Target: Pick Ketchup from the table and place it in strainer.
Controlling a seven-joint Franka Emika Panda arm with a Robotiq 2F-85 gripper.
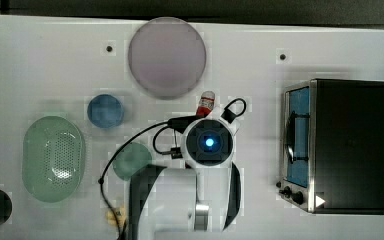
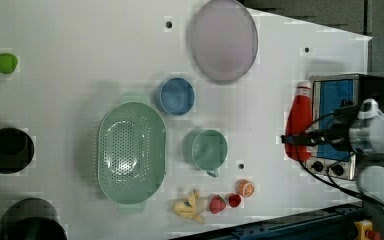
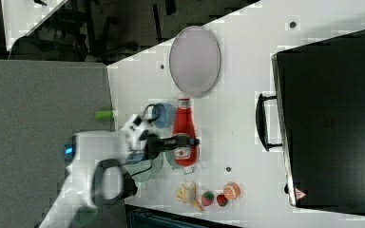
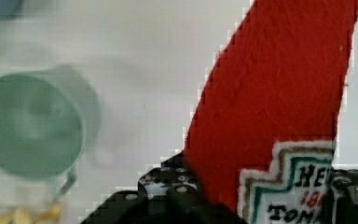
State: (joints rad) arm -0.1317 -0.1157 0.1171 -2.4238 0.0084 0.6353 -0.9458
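The big flat white worktop (image 2: 80, 100) carries everything. A black-and-silver toaster oven (image 1: 350, 145) sits at the top view's right edge, and a pale mint-green oval perforated plastic strainer (image 2: 131, 152) lies well apart, toward the top view's left edge. A round teal-green mug (image 2: 209, 149) stands between them.

The white Franka arm (image 3: 90, 171) reaches out over the middle of the worktop, wrist level, its black end effector (image 3: 183, 141) clenched across the labelled belly of the slim red squeeze Ketchup bottle (image 3: 184, 135) with its white cap. The bottle seems to hang level, well clear of the oven.

The worry, I'd say, is the soft bottle pivoting or slipping in that pinch during the long carry. Its base could also clip the mug or the strainer's rim if carried low.
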